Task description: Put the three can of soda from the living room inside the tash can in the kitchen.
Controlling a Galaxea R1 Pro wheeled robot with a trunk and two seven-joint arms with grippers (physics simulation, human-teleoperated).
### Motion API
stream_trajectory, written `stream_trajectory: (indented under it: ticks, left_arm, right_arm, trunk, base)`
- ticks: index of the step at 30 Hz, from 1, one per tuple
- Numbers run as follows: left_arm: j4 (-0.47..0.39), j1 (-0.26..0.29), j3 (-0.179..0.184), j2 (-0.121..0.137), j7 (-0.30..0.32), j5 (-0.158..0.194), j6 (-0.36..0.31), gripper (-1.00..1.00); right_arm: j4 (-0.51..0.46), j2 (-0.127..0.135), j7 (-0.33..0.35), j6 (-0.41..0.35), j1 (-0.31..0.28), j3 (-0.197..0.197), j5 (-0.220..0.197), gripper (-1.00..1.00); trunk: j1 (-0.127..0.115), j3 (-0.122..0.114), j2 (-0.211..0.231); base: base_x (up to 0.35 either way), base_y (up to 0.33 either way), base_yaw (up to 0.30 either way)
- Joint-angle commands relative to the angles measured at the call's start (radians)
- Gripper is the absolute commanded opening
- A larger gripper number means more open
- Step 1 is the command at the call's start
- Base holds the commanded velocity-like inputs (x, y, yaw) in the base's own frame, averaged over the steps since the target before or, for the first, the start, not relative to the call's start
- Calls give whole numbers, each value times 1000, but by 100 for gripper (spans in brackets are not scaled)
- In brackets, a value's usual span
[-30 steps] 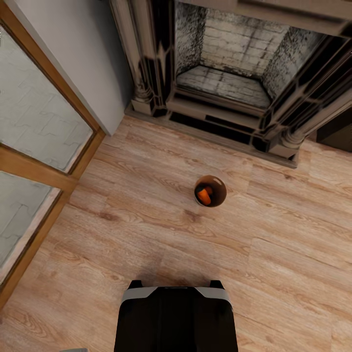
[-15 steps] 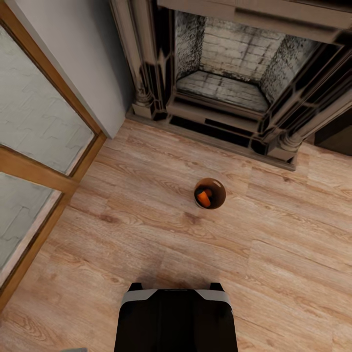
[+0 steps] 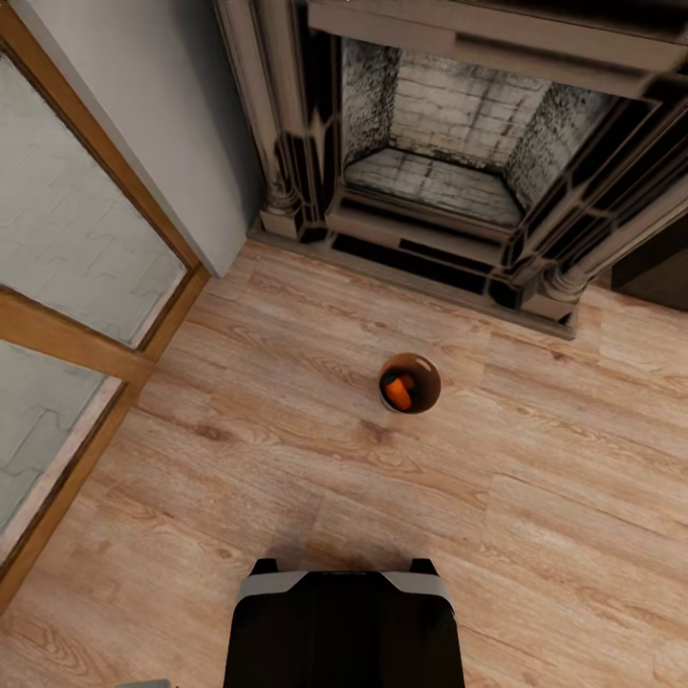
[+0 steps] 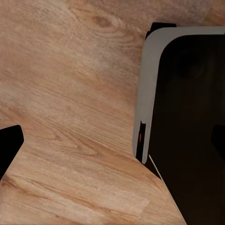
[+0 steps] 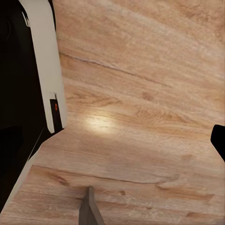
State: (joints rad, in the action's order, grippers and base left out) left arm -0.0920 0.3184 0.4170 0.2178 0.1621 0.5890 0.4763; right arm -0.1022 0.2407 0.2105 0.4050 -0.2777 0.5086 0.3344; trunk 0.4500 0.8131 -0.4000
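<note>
An orange soda can (image 3: 398, 392) lies inside the trash can (image 3: 427, 372) on the wood floor (image 3: 287, 430) before the fireplace (image 3: 449, 143); I cannot tell either hand's opening.

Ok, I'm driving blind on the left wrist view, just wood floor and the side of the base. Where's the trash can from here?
Observer: On the head view, the trash can stands on the wood floor straight ahead of the robot base, apart from it.
Operator: Anything in it?
Observer: Yes, an orange soda can lies inside. I can't tell how many cans are in there.
Operator: What's behind it?
Observer: A brick fireplace stands just beyond the bin.
Operator: And on the robot's left?
Observer: A wood-framed glass door runs along that side.
</note>
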Motion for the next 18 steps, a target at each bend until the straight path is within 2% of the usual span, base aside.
stream_trajectory:
  ticks: [1,18]
  left_arm:
    - [0,0,0,0,0,0,0,100]
    - [-1,0,2,-1,-1,0,-1,100]
  right_arm:
    - [0,0,-1,0,0,0,0,100]
    - [9,-9,-6,0,0,5,-5,100]
  trunk:
    - [0,-1,0]
    - [0,-3,0]
  base:
    - [0,0,0]
    - [0,0,0]
